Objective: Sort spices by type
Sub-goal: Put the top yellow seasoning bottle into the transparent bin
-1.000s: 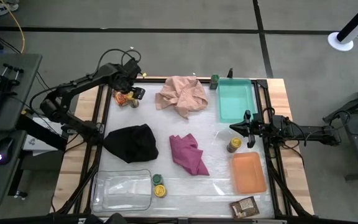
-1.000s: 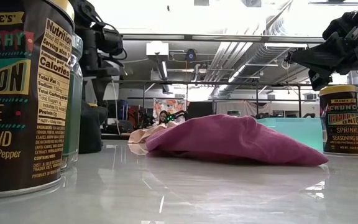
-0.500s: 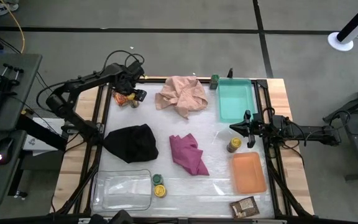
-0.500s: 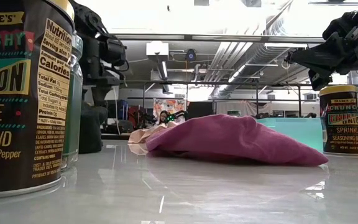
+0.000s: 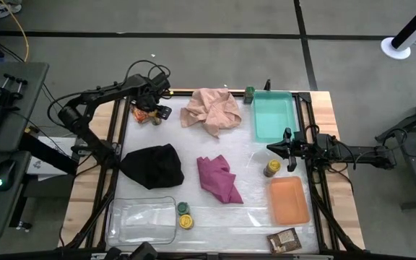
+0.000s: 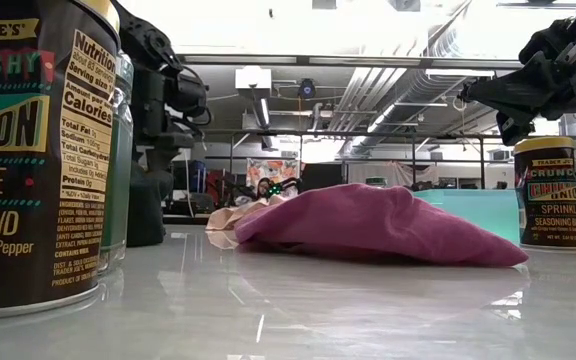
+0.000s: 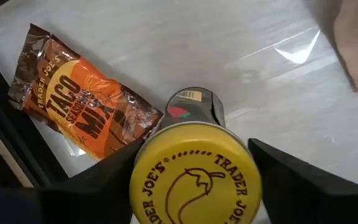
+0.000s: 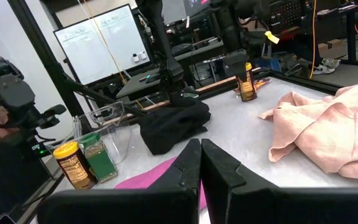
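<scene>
My left gripper [image 7: 194,146] is open at the table's far left corner [image 5: 155,113]. It is lowered over a yellow-lidded jar [image 7: 194,171], one finger on each side of the lid. A brown-orange packet [image 7: 73,109] lies flat beside that jar. My right gripper [image 8: 201,165] is shut on nothing, hovering [image 5: 275,148] above another yellow-lidded jar [image 5: 271,168]. A third yellow-lidded jar [image 5: 185,221] and a green jar [image 5: 182,208] stand by the clear tray [image 5: 141,220]. Another green jar [image 5: 249,92] stands beside the teal tray [image 5: 273,115]. A second packet [image 5: 284,240] lies at the near edge. My left gripper comes from above with its fingers [image 7: 291,180] flanking the jar's yellow lid [image 7: 229,155]. I cannot tell whether they touch it. The jar stands upright on the table.
A pink cloth [image 5: 211,110] lies far centre, a black cloth [image 5: 152,165] on the left and a magenta cloth [image 5: 219,178] in the middle. The orange tray [image 5: 289,200] sits near right. A dark frame rail [image 5: 121,123] borders the table next to the left gripper.
My left gripper has come down over the yellow-lidded jar at the far left corner. The jar and the packet have stayed in place.
</scene>
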Controlling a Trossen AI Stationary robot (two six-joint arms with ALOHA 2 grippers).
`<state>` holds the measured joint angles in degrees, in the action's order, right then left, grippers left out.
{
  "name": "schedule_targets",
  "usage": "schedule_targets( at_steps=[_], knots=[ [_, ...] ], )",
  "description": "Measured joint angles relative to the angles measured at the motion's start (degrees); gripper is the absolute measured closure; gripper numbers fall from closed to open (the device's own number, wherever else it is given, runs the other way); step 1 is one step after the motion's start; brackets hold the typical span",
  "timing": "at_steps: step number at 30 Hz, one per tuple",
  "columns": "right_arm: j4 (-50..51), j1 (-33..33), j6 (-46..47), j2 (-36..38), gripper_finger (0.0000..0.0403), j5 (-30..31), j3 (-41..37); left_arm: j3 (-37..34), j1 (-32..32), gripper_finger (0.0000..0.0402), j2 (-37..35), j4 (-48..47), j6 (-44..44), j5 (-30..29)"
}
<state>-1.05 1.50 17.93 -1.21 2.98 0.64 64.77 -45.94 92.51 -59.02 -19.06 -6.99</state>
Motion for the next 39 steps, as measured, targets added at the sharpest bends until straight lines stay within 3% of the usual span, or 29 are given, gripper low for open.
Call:
schedule_targets(
  at_steps=[3,6,10,14,20,25,32,39],
  knots=[
    [-0.01,0.02,0.00,0.00,0.0402,0.00,0.00,0.02,0.01,0.0210,-0.28,0.06,1.34,0.09],
    [0.00,0.00,0.00,0.00,0.0402,0.00,0.00,0.10,0.01,0.0213,-1.40,-0.04,3.02,0.16],
    [0.00,0.00,0.00,0.00,0.0402,0.00,-0.01,2.28,0.84,0.0213,-5.00,-0.85,6.72,4.51],
    [-0.01,-0.01,0.00,0.00,0.0402,0.02,0.00,3.52,7.21,0.0213,-11.84,-2.54,11.72,11.45],
    [-0.01,0.01,0.00,0.00,0.0402,0.02,0.00,3.54,29.47,0.0213,-24.59,-9.44,11.69,14.13],
    [-0.01,-0.01,0.00,0.01,0.0402,0.02,0.00,3.54,55.51,0.0213,-29.78,-11.83,-3.91,12.85],
    [-0.01,-0.01,0.00,0.01,0.0402,0.01,-0.01,3.54,85.64,0.0213,-24.47,-12.71,-20.71,11.57],
    [-0.01,0.01,0.00,0.02,0.0402,0.00,0.00,3.54,104.20,0.0213,-15.94,-13.52,-21.82,5.96]
  ],
)
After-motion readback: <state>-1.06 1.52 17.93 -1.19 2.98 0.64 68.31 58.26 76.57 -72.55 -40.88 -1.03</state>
